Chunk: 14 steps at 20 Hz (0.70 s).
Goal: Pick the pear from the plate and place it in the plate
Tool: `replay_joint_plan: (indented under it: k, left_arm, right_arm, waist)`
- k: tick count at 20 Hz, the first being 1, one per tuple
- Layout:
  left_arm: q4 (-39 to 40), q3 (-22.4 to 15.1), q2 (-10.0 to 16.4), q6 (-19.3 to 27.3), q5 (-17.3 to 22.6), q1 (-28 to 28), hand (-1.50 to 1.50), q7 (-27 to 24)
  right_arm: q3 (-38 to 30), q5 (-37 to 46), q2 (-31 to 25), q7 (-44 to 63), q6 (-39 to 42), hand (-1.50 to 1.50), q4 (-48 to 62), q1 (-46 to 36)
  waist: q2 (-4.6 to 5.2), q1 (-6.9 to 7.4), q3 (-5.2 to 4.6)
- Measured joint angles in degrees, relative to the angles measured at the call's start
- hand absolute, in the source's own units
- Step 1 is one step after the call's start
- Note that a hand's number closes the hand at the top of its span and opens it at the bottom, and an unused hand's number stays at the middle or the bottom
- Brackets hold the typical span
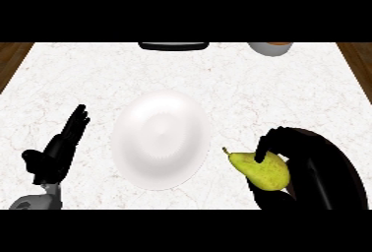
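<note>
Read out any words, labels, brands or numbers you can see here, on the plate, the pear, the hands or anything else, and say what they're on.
None: no text, number or sign shows on the plate, the pear, the right hand, the left hand, the counter, the dark item or the pale bowl at the far edge.

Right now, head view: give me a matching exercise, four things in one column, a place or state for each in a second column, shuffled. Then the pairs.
Column one:
1. pear
2. white plate
3. left robot hand
4. right robot hand

Column two:
a. open, fingers straight, at the view's left
b. middle of the counter
c. curled round the fruit
d. yellow-green, just right of the plate

Pairs: 1-d, 2-b, 3-a, 4-c.
</note>
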Motion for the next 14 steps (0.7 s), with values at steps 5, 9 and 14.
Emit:
replay_joint_plan:
  k: [5,9,14]
  left_arm:
    - [-0.2,-0.1,-0.7,0.2,-1.0,0.2,0.0,-0.2]
    - [0.3,0.1,-1.0,0.3,-1.5,-0.2,0.0,-0.3]
    - [1.3,0.5,-1.5,0.0,-1.6,-1.9,0.0,0.3]
  right_arm:
    - [5.5,-0.2,3.7,6.3,0.0,1.5,8.0,-8.6]
    - [8.3,-2.8,4.7,9.2,-5.9,1.5,18.6,-15.8]
    - [12.8,-6.7,5.1,13.0,-14.3,1.5,30.9,-24.7]
  waist:
    - [0.01,0.14,0.0]
    - [0.08,0.34,0.01]
    - [0.12,0.5,0.01]
